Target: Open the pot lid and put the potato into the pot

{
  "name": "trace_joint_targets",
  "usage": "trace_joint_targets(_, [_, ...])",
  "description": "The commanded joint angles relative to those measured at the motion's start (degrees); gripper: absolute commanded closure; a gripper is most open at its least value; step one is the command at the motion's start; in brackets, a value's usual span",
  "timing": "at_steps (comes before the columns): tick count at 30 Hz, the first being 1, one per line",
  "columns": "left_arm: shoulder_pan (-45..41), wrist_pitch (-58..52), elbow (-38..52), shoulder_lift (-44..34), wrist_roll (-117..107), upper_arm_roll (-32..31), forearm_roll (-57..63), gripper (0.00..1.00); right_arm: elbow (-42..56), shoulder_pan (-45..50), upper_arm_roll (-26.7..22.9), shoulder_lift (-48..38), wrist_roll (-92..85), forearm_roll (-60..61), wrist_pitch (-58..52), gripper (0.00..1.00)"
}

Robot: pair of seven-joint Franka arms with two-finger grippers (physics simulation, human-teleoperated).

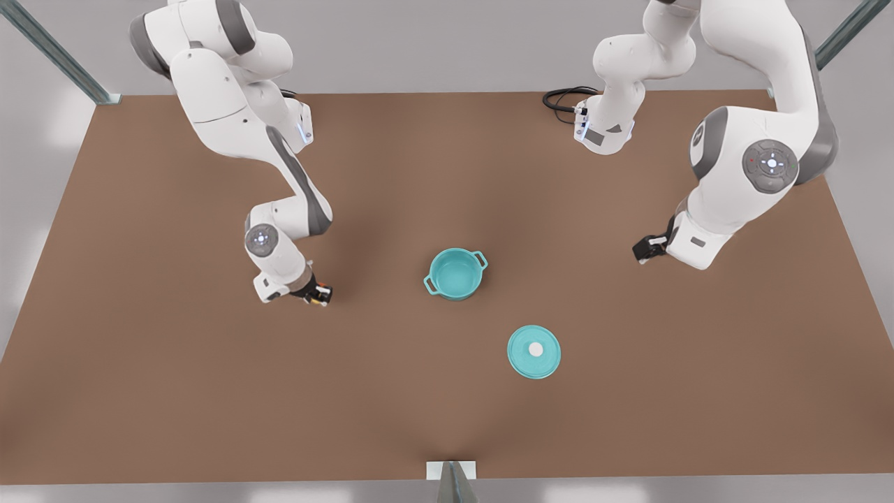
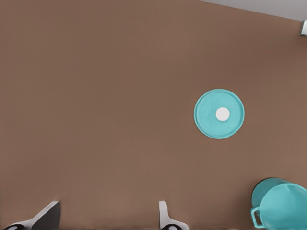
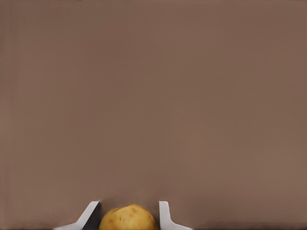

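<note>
The pot [image 1: 455, 274] sits uncovered near the middle of the brown table [image 1: 140, 391], its teal inside showing and a loop handle on either side. The pot lid [image 1: 534, 351] lies flat on the table, nearer the front edge and toward the front view's right of the pot, apart from it, white knob up.

Right gripper [image 1: 318, 293]: at the front view's left, low over the table, well apart from the pot. In the right wrist view its fingers [image 3: 164, 215] stand on either side of the potato [image 3: 127, 218], close against its flanks; the potato is pinched between them. In the front view a speck of orange-yellow shows at the fingertips.

Left gripper [image 1: 646, 249]: at the front view's right, above the table, well apart from pot and lid. The left wrist view shows its fingers [image 2: 163, 214] spread wide with only bare table between them; lid and pot rim lie farther off. This arm waits.
</note>
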Motion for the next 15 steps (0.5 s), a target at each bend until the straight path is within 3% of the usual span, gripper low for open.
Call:
trace_joint_targets(1, [0.13, 0.57, -1.05, -0.38, 24.04, 0.12, -1.22, 0.00, 0.13, 0.01, 0.91, -0.83, 0.60, -0.18, -2.39, 0.50])
trace_joint_targets(10, [2.07, 0.84, 0.01, 1.47, 22.19, 0.04, -0.61, 0.00, 6.63, 0.36, 12.34, -2.15, 2.54, -0.18, -4.85, 0.50])
trace_joint_targets(15, [2.24, 0.66, -0.08, 1.47, 21.58, 0.12, -0.43, 0.00, 13.13, 7.66, 12.51, 1.01, 8.25, -0.18, -4.85, 0.50])
